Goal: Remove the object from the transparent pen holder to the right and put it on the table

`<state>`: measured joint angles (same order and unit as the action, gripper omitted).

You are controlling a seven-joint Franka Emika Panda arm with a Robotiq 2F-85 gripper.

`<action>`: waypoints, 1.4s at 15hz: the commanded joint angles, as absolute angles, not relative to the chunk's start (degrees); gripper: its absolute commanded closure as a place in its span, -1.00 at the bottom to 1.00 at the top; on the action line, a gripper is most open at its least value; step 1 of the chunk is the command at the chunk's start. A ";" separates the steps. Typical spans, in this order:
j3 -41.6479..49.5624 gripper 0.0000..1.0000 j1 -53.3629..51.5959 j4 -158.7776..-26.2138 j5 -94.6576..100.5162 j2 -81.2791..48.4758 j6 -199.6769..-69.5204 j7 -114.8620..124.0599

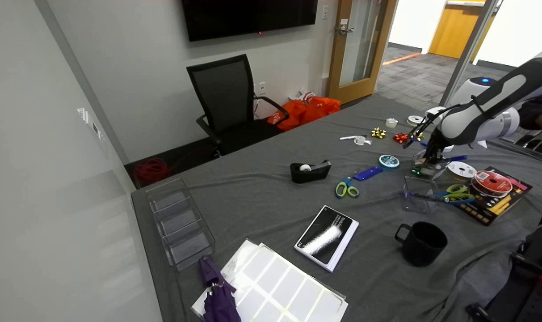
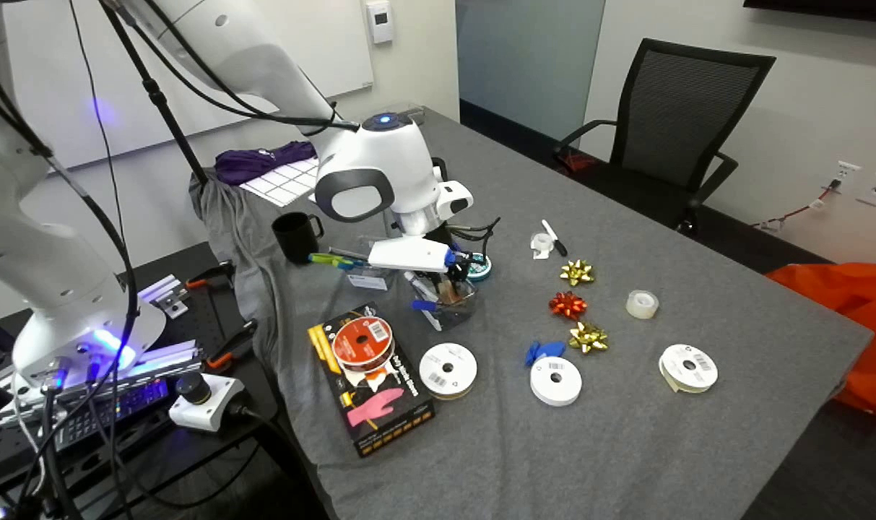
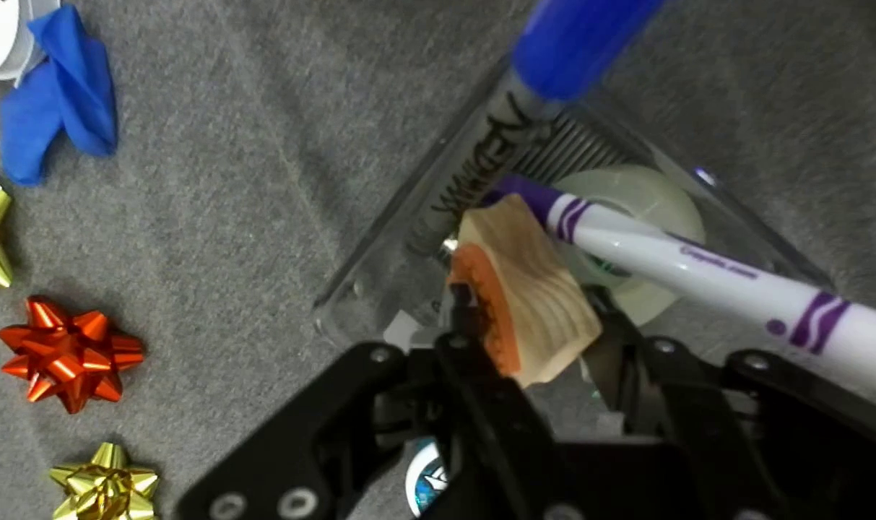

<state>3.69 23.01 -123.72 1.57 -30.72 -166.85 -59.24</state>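
The gripper [image 3: 530,307] is pointing down at a clear pen holder [image 3: 369,289] on the grey table [image 1: 262,179]. Its jaws are grasping a wooden block [image 3: 539,282] — one finger is resting against the orange side, the other against bare wood. The block is sitting tilted at the holder, among the other things there; how deep it is reaching, I cannot tell. Just beside it, a blue-capped marker [image 3: 481,144] is leaning in the holder, and a purple-and-white marker [image 3: 697,267] is sticking out past the rim. A roll of tape [image 3: 669,202] is showing beneath that marker.

In an exterior view, a second clear holder [image 1: 420,185] is standing near the first, with green-handled scissors [image 1: 460,195] poking out of it. A black mug [image 1: 422,243] is standing near that second holder. A white ribbon spool [image 2: 448,354] is lying just beside a box [image 2: 401,422] — a red spool [image 2: 351,336] is resting on top of the box. A red bow [image 2: 567,305] is lying near a gold bow [image 2: 577,271].
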 commanded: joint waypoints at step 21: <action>3.13 0.86 23.72 -123.84 -13.24 -12.02 -132.79 -58.28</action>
<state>1.19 25.46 -123.60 -9.12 -14.31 -138.14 -58.69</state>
